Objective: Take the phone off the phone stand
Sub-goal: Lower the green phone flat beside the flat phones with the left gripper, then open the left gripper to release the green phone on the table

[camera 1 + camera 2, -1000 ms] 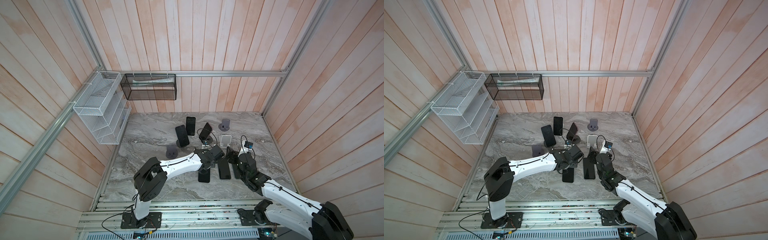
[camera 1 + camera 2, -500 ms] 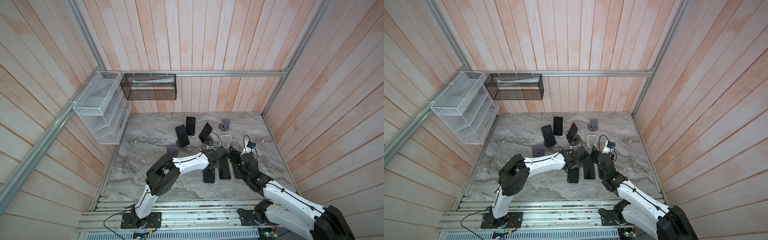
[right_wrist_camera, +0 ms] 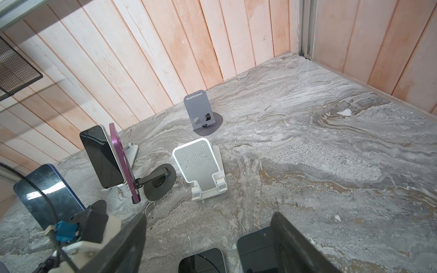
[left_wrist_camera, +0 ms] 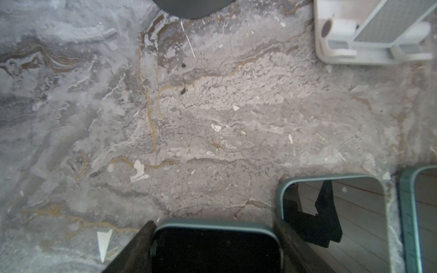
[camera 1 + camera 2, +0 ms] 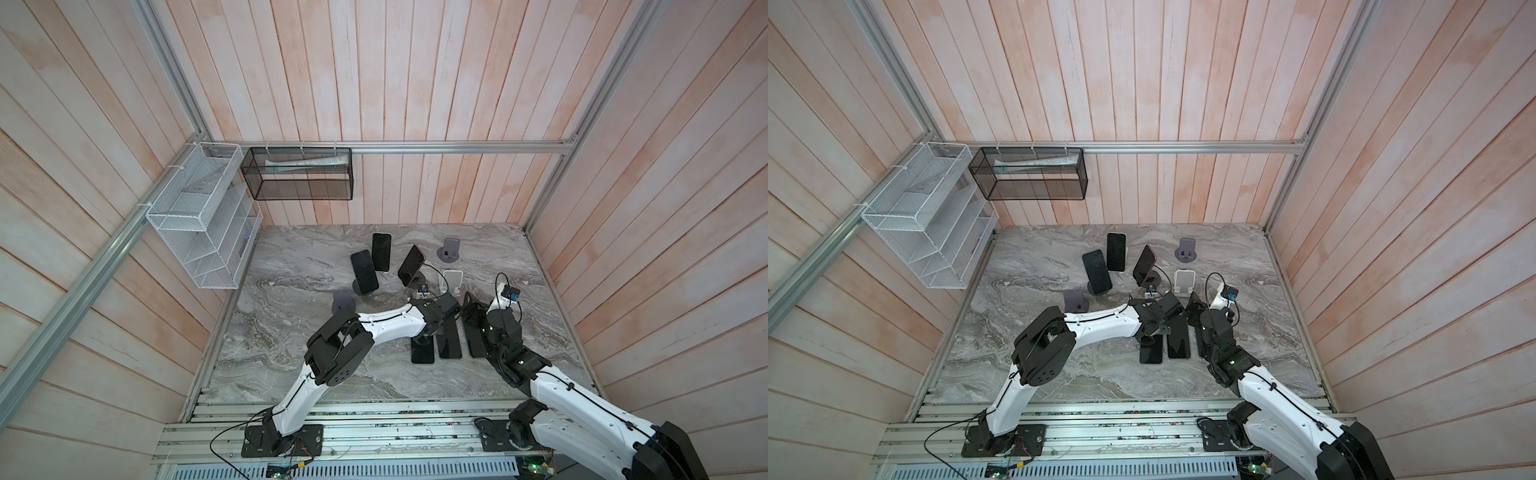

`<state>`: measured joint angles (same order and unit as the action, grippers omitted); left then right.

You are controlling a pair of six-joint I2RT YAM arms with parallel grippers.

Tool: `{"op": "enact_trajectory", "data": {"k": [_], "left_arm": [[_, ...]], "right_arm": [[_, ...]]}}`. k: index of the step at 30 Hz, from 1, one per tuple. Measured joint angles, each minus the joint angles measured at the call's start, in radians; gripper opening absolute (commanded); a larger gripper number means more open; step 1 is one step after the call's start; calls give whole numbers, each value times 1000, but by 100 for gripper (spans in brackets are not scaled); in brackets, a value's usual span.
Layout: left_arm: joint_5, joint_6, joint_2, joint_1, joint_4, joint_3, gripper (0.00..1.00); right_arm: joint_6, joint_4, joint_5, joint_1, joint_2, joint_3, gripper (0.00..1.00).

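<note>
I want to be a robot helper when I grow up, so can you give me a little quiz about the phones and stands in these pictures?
1. How many phones, like the purple phone, sit on stands?
2. True or false: the white stand holds a phone.
3. The left gripper is: A) open with nothing in it; B) closed on the teal-edged phone; C) holding a stand.
Key: 1) three; 2) false; 3) B.
</note>
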<state>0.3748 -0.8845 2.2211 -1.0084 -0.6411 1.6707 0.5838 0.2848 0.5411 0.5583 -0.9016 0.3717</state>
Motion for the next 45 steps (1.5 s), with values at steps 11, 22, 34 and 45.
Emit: {"op": "enact_trajectory", "data": {"k": [11,22,34,45], "left_arm": [[12,0,11,2,1,0,54],[43,-8,21,6,-6,7,61],[66,-43,21,6,-18,6,67],[132,-66,-15,-5,27,-79,75]], "right_arm": [[0,38,-8,0,38,-44,83],[0,53,-16,0,48,-50,83],[4,56,-34,-2,56,-50,84],[18,63,-42,-4,96,-64,86]]}}
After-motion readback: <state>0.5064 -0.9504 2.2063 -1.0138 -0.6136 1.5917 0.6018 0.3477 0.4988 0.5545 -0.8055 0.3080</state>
